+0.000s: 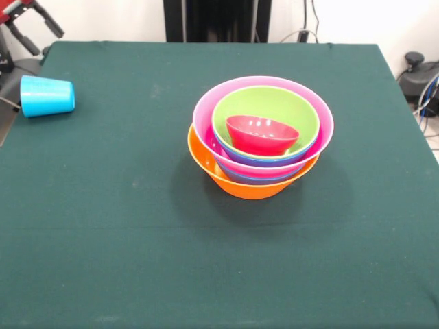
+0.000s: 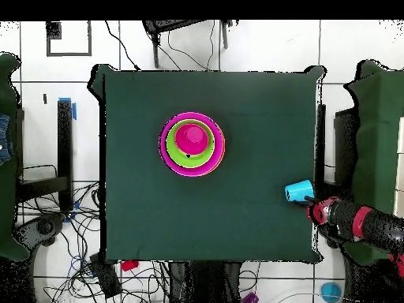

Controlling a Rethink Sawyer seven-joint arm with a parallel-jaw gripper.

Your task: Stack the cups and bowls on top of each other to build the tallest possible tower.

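Observation:
The bowls sit nested mid-table as a low tower (image 2: pixel 192 142): orange bowl (image 1: pixel 240 186) at the bottom, then the pink bowl (image 1: pixel 203 118), a purple-blue bowl showing only its rim (image 1: pixel 241 162), the lime green bowl (image 1: pixel 274 103), and the small red bowl (image 1: pixel 262 134) tilted inside it. The light-blue cup (image 1: pixel 46 96) lies on its side at the table's left edge; it also shows in the overhead view (image 2: pixel 299 192). My gripper (image 2: pixel 317 210) hangs just inside that table edge, close beside the cup and apart from the bowls. It is fully open.
The red and black arm (image 2: pixel 355 219) reaches in from beside the table; part of it shows at the front view's top left (image 1: pixel 20 14). The green cloth table (image 1: pixel 137 240) has cables and chairs (image 2: pixel 47 229) around it on the floor.

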